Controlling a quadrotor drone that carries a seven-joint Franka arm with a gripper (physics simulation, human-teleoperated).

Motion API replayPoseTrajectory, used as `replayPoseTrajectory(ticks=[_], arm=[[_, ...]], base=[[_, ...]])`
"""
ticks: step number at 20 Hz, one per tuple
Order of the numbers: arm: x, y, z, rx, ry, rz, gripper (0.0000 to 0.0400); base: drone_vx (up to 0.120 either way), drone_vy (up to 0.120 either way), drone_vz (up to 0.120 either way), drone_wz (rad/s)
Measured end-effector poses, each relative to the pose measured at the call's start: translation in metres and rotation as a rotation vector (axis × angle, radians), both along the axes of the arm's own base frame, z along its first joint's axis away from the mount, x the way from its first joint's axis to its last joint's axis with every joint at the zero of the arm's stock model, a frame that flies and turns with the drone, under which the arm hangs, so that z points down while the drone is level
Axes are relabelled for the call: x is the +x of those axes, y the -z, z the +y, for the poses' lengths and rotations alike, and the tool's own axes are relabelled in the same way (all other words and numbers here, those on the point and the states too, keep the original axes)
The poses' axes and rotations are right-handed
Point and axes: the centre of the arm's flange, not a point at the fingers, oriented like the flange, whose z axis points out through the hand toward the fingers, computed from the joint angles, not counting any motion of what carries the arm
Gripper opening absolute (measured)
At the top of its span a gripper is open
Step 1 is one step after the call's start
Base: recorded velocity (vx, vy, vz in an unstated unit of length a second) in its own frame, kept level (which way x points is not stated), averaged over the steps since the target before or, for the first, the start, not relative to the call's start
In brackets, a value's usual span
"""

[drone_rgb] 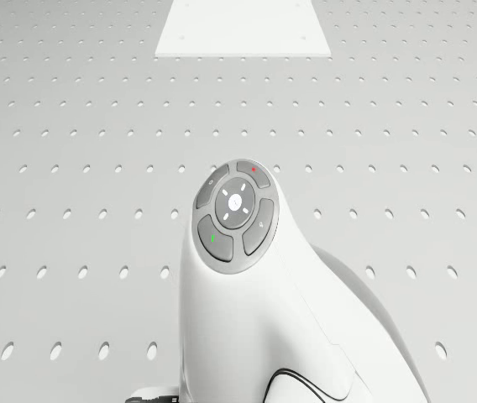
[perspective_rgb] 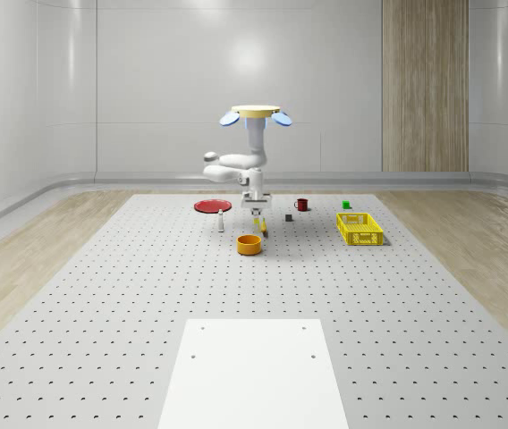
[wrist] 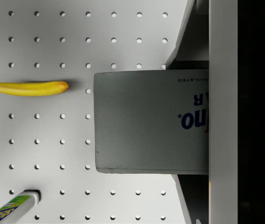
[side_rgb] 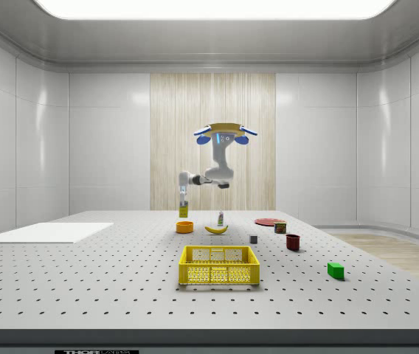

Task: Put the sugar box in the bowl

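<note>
A tan-topped drone (perspective_rgb: 256, 112) with blue rotors carries a glossy white arm (perspective_rgb: 241, 161) with grey buttons.

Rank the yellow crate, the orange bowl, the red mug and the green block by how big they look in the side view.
Largest to smallest as they appear:
1. yellow crate
2. green block
3. orange bowl
4. red mug

The bowl, mug and block look close in size, and the bowl sits farther from the camera, so that order is unsure.
</note>
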Motion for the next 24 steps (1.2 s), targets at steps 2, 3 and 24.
replayPoseTrajectory(ticks=[2,3,24], arm=[[0.0,0.0,0.0,0.0,0.0,0.0,0.0168],[0.0,0.0,0.0,0.0,0.0,0.0,0.0168],[0.0,-0.049,0.0,-0.001,-0.002,0.0,0.0168]], base=[[0.0,-0.12,0.0,0.0],[0.0,-0.12,0.0,0.0],[0.0,-0.019,0.0,0.0]])
